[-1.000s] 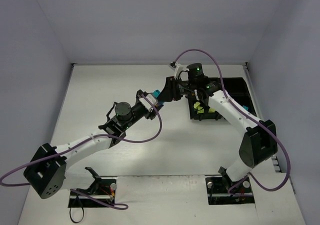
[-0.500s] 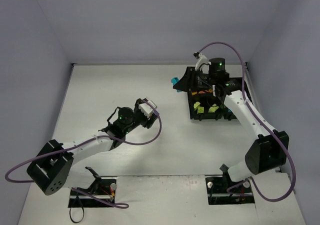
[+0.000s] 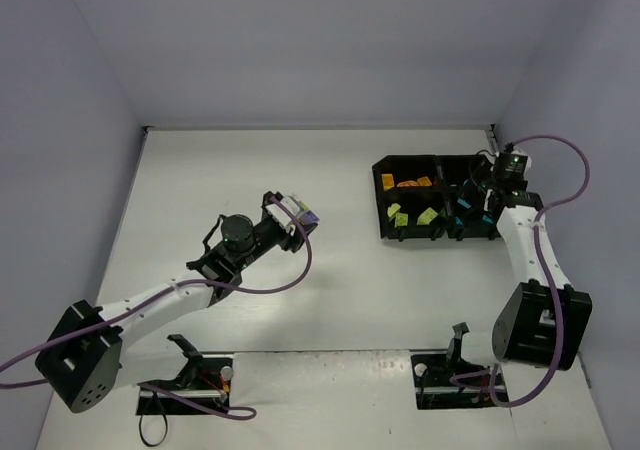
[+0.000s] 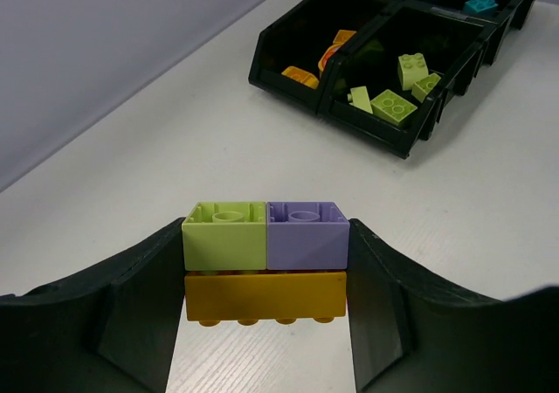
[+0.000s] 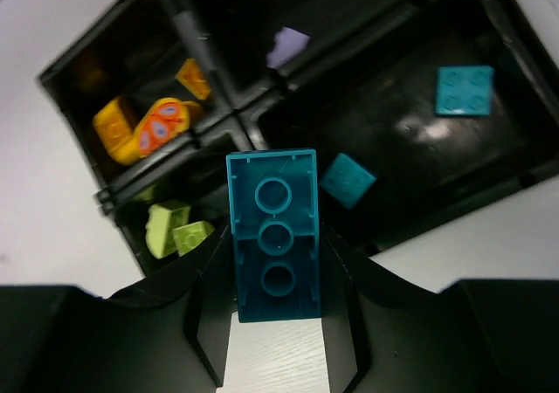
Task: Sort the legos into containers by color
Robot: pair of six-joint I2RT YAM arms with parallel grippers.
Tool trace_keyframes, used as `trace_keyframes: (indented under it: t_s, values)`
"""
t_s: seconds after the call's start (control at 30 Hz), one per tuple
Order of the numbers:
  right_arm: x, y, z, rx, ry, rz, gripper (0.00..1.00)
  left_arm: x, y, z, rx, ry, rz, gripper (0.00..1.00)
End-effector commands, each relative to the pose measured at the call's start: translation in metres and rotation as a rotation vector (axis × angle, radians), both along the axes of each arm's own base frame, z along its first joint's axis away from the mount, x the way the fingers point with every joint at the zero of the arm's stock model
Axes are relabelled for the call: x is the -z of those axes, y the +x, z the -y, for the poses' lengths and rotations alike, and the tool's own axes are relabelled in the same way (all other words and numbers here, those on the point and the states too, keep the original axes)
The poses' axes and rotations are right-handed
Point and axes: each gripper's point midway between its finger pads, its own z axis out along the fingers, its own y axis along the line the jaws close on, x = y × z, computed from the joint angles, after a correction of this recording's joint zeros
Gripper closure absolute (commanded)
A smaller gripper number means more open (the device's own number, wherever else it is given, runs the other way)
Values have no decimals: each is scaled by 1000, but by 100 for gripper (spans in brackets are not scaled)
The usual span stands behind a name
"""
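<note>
Robot lab: bare white-walled test table (image 3: pixel 250 160)

Tray (image 4: pixel 284 65) cropped; blurred piece (image 5: pixel 286 45) possibly purple.

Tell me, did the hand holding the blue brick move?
Yes. The right gripper swung right, from left of the black tray to above its right side.

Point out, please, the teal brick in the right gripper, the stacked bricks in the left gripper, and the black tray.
teal brick (image 5: pixel 278 234): right wrist view, its middle hollow.
stacked bricks (image 4: pixel 265 293): left wrist view, orange bottom brick.
black tray (image 4: pixel 371 127): left wrist view, near outer wall.
</note>
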Motion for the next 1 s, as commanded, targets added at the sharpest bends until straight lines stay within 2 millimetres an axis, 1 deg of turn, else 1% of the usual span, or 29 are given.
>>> trace_keyframes:
  t_s: [0.0,0.07,0.17,0.2,0.27,0.3,0.4,0.43,0.47,0.5,0.53,0.57,0.6,0.63,0.67,0.7,0.73,0.77,0.8,0.83,0.87,0.9,0.93,0.97]
  values:
    - [-2,3,30,171,-42,18,96,-37,-10,3,51,-94,78,100]
    - [7,6,44,231,-47,-6,93,-39,-13,4,68,-89,83,100]
    - [19,11,56,281,-68,-40,83,-42,-17,5,87,-91,96,100]
    - [21,13,59,290,-74,-44,75,-42,-17,5,90,-90,97,100]
    - [27,16,63,299,-86,-61,66,-44,-19,6,98,-91,106,100]
    - [26,19,64,299,-88,-59,55,-43,-19,5,99,-92,105,100]
    - [25,21,64,291,-98,-60,39,-45,-21,6,108,-99,112,100]
    - [24,21,61,276,-93,-55,37,-46,-21,6,110,-100,113,100]
    - [17,22,59,264,-91,-37,35,-47,-22,7,113,-101,117,100]
    - [12,24,52,232,-101,-24,31,-48,-21,7,113,-101,123,100]
    - [4,27,48,209,-103,-4,30,-49,-21,7,116,-104,127,100]
    - [-8,31,36,152,-82,33,30,-49,-22,9,125,-103,130,100]
    - [-16,35,17,72,-69,57,30,-50,-21,10,130,-106,138,100]
    - [-34,39,3,21,-54,103,30,-49,-21,11,133,-106,143,100]
    - [-44,42,-20,-69,-11,134,31,-50,-19,14,140,-103,151,100]
    - [-53,43,-49,-167,8,159,31,-50,-18,15,145,-98,157,100]
    - [-70,43,-75,-265,52,201,32,-54,-16,17,148,-94,173,100]
    - [-78,41,-93,-324,73,221,32,-53,-13,19,149,-85,175,100]
    - [-85,38,-112,-385,99,239,32,-54,-12,21,151,-80,178,100]
    - [-95,33,-144,-473,135,263,32,-55,-10,22,154,-72,190,100]
    - [-100,26,-164,-539,178,269,33,-58,-6,24,152,-68,200,100]
    - [-104,22,-179,-583,204,274,34,-60,-5,25,155,-64,205,100]
    - [-111,13,-205,-656,229,288,34,-61,-4,27,158,-55,215,100]
    - [-114,8,-217,-696,246,292,34,-65,-1,28,157,-53,223,100]
